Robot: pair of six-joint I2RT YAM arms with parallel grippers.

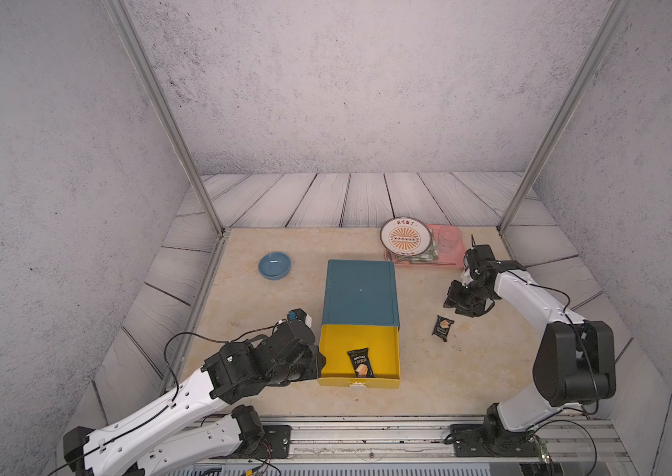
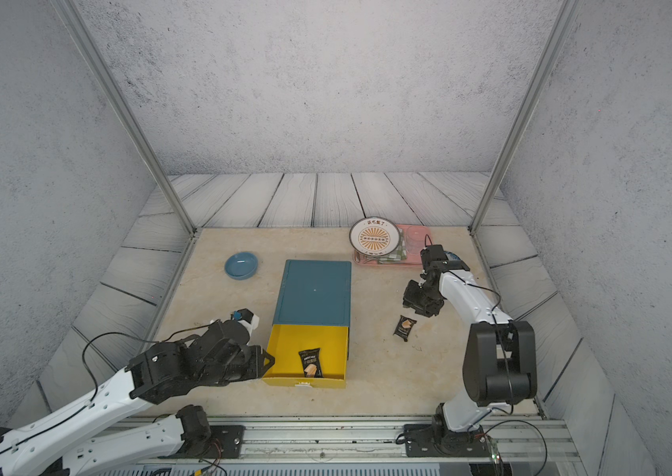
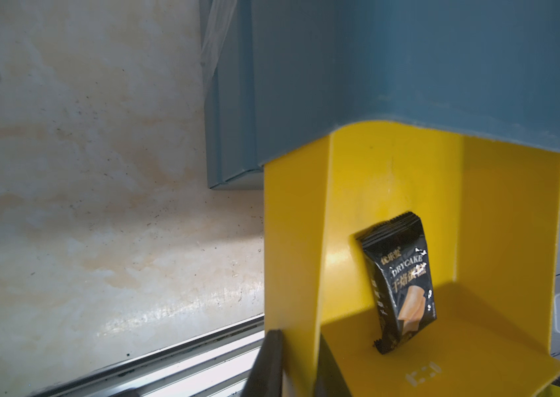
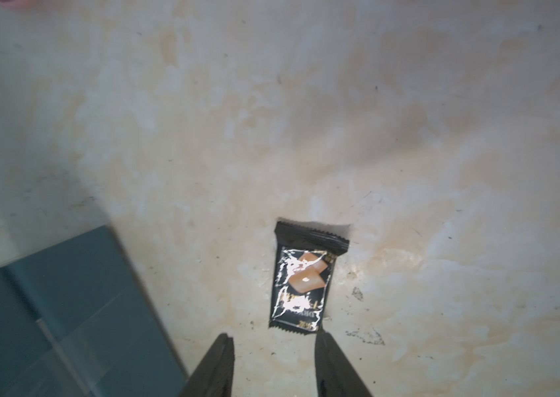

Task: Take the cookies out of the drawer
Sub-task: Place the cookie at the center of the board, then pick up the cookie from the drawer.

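Cookie packet [image 1: 361, 362], black foil with a tan biscuit print, lies inside the pulled-out yellow plastic drawer [image 1: 336, 344], right by its front wall and a little askew. A second cookie packet [image 1: 443, 327] of the same kind lies flat on the beige marbled tabletop [image 1: 429, 371], to the right of the teal plastic cabinet [image 1: 361, 288] that houses the drawer. Your left gripper [image 3: 300, 347] is clamped on the drawer's left side wall near the front corner, one finger on each side. Your right gripper [image 4: 273, 343] hovers over the tabletop close to the second cookie packet, jaws parted, holding nothing and not touching it.
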